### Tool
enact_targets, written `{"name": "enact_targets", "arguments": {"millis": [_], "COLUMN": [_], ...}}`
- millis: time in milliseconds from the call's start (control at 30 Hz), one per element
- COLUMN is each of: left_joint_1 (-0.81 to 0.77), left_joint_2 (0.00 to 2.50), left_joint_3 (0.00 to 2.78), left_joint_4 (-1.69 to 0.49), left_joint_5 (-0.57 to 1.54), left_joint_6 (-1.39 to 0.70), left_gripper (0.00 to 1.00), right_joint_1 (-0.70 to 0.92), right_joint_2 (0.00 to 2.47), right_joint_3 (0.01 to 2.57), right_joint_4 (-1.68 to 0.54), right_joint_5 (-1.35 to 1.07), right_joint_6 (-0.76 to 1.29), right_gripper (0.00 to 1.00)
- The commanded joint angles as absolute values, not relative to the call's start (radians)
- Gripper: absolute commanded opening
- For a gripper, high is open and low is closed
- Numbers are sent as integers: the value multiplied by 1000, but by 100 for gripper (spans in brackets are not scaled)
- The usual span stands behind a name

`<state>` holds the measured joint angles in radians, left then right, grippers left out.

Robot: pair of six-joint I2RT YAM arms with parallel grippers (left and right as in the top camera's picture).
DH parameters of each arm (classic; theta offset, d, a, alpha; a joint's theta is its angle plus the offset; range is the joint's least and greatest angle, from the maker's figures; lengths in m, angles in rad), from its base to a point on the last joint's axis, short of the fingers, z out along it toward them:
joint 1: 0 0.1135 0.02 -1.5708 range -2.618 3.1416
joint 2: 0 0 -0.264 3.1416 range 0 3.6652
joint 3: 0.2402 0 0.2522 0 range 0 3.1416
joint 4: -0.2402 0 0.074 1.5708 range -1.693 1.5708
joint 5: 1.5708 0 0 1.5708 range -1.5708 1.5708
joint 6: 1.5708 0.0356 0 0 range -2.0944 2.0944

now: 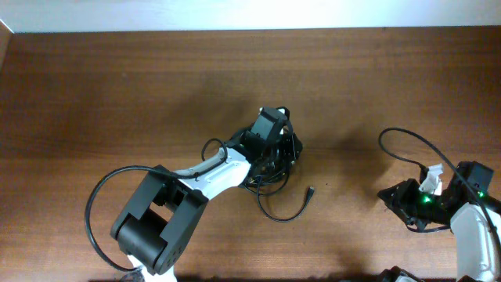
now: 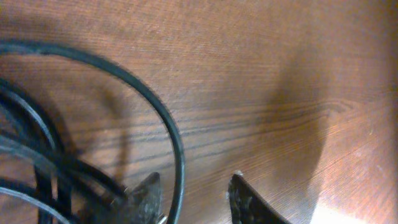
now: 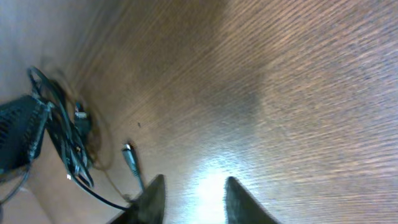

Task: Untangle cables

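Though both partly open, left end effector (image 2: 194,180) astride 1 loop of cables (image 2: 179,155), right end effector (image 3: 194,182) empty.

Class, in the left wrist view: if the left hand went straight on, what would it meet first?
The left hand would likely meet the black cable loop running between its fingers, then the table; depth is unclear.

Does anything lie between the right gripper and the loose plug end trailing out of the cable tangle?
Nothing visible does. Only bare table separates the right gripper from the plug end. The left gripper is down at the tangle, beyond the plug, not in that path.
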<state>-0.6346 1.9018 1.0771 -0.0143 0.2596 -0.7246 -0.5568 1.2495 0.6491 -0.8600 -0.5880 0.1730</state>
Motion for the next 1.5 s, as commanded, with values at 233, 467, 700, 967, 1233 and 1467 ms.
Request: {"name": "enact_targets", "arguments": {"millis": [233,467,700,967,1233,1467], "left_joint_1": [-572,-555,-574,-573,-574,-573], "left_joint_2": [1829,1733,1735,1783,1869,1871], "left_joint_3": [1095,1095,1095,1095,1095,1095], "left_joint_4": [-65,-189,-274,-173,-164,-57], "left_joint_5": [410,270,121,33,38,22], "left_joint_6": [-670,-567,-689,-793,-1199,-1213], "left_gripper": [53,71,70,64,57,57], "right_joint_1": [-562,-562,-562,-562,-562,-562], "right_joint_2": [1252,1252,1252,1252,1252,1252], "right_joint_3": [645,645,645,645,645,645], "right_joint_4": [-864,-860,-860,-865,-868,-868], "right_joint_5": [-527,-477,-476,-477,-473,-432], "right_joint_6": [161,161,161,161,161,161], "right_gripper": [73,84,91,91,91,90]}}
